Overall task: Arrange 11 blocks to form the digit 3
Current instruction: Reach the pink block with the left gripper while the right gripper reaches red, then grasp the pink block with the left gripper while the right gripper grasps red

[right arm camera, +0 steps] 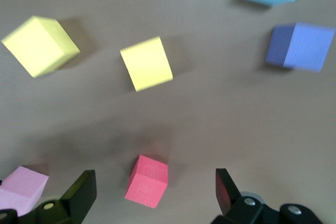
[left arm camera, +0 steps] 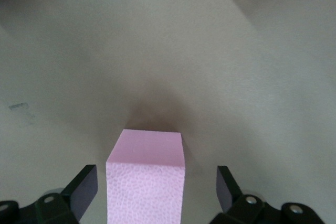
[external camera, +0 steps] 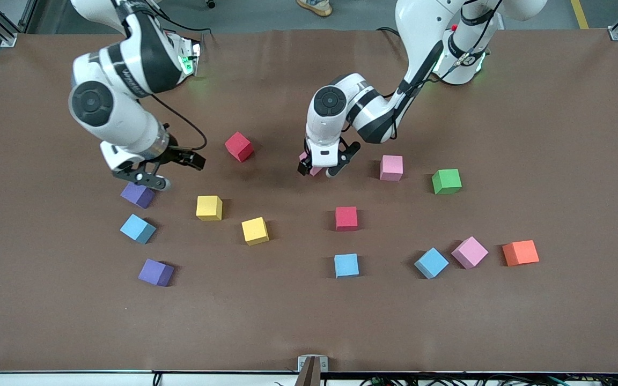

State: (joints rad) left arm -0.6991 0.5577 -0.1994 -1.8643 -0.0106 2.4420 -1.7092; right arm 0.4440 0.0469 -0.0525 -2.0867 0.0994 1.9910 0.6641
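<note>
My left gripper [external camera: 317, 169] [left arm camera: 157, 190] is open and low at mid-table. It straddles a pink block [external camera: 305, 157] [left arm camera: 147, 177], with a gap on each side. My right gripper [external camera: 145, 179] [right arm camera: 155, 192] hangs open and empty in the air at the right arm's end. A red block [external camera: 239, 146] [right arm camera: 147, 180] lies on the table far below its fingers. Scattered apart are another red block [external camera: 346, 218], two pink [external camera: 391, 167] [external camera: 469, 252], two yellow [external camera: 209, 207] [external camera: 255, 230], three light blue [external camera: 138, 229] [external camera: 346, 265] [external camera: 431, 262] and two purple [external camera: 138, 194] [external camera: 156, 272]. No digit 3 shows.
A green cube [external camera: 446, 181] and an orange cube [external camera: 520, 252] sit toward the left arm's end. The brown table [external camera: 309, 327] has a bare strip along its edge nearest the front camera.
</note>
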